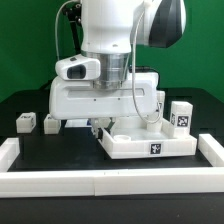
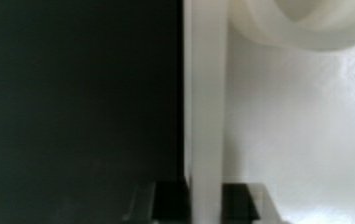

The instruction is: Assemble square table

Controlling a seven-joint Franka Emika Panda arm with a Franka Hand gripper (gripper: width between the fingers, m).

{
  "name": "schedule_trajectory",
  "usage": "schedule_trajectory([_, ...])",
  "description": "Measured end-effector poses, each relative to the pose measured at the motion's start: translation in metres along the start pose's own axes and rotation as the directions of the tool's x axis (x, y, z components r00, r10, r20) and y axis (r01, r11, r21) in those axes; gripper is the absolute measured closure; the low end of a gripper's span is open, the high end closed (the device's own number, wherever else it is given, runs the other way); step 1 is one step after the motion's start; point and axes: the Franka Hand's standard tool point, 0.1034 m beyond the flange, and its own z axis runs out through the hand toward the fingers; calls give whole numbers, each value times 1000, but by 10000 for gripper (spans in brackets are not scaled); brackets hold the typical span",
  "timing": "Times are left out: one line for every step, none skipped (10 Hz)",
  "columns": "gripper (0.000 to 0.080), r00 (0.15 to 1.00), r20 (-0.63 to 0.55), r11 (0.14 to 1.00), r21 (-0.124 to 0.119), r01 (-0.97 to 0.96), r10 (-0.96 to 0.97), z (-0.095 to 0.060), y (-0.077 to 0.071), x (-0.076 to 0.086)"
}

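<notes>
Wrist view: end effector (image 2: 204, 203) tight on panel (image 2: 307, 130) rim (fingers (image 2: 165, 203) against it).

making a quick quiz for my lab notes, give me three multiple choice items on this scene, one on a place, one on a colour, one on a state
1. Where do the two small blocks lie?
A) on the table, at the exterior view's left of the panel
B) on top of the panel
C) in the gripper

2. What colour is the table under the parts?
A) white
B) black
C) green

3. What sits between the fingers of the gripper?
A) nothing
B) a small block
C) the panel's rim

Answers:
1 A, both blocks rest on the table, apart from the panel.
2 B, the surface around the parts is black.
3 C, in the wrist view the white rim fills the gap between the fingers.
</notes>
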Motion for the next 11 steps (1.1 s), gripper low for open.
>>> schedule_trajectory([739,997,4,997,-5,76,-76,0,1,0])
schedule_trajectory([739,982,10,982,-14,187,-187,1,2,2])
schedule_trajectory([739,961,13,960,-25,278,-277,0,2,10])
schedule_trajectory([739,911,19,910,-44,412,-411,-1,-2,24])
schedule_trajectory([739,861,28,860,-53,508,-508,-2,-7,33])
schedule_trajectory([739,811,43,808,-63,585,-584,-2,-11,39])
schedule_trajectory([739,795,46,792,-62,607,-605,-2,-8,38])
schedule_trajectory([739,748,58,746,-62,663,-661,-1,-5,37])
schedule_trajectory([739,701,70,699,-61,713,-710,-1,-3,36])
schedule_trajectory([739,662,80,660,-60,749,-745,-1,-1,35])
schedule_trajectory([739,638,87,635,-59,770,-765,-1,0,35])
